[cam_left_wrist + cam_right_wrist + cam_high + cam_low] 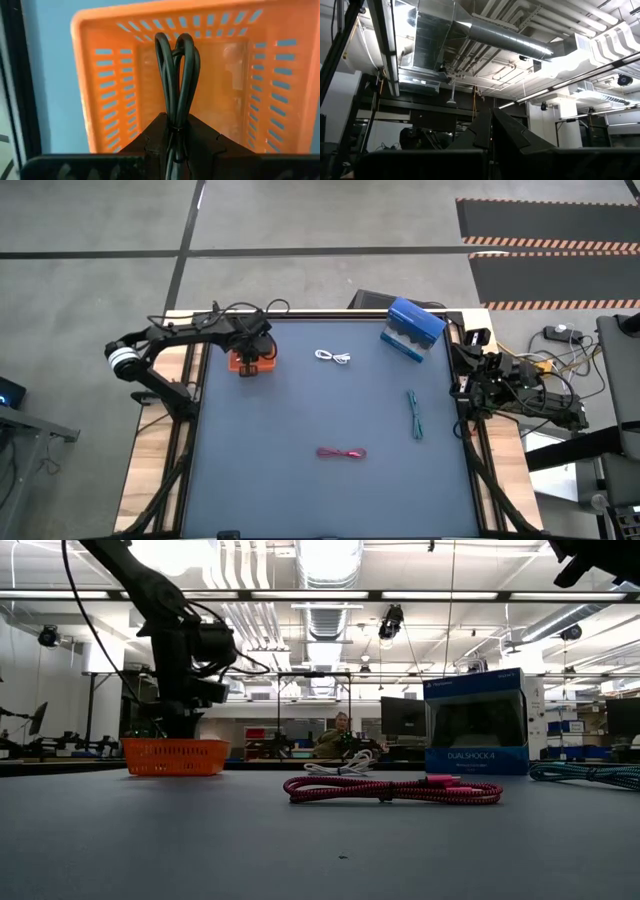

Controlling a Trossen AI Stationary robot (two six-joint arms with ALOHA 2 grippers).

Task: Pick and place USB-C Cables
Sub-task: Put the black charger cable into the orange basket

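Note:
My left gripper [176, 120] stands over the orange tray [250, 363] near the table's far left corner, pointing down into it and shut on the black cable [177, 65]. The white cable [333, 357] lies at the far middle of the table. The teal cable [414, 415] lies toward the right edge, and the red-pink cable [341, 452] lies nearer the front. My right gripper [491, 125] rests off the table's right edge, pointing up at the ceiling with its fingers shut. My left gripper pinches the bundled black cable between its two fingers [150, 137], several strands together, along the cable's length. It comes from above, pointing down. The cable's looped end [176, 42] sticks out past the fingertips inside the tray. Whether it touches the tray floor I cannot tell.
A blue box [412, 328] stands at the table's far right corner. The slotted tray walls [112, 95] rise around the left gripper. The dark mat [280, 480] lies open between the cables. A person [338, 735] sits in the room beyond the far edge.

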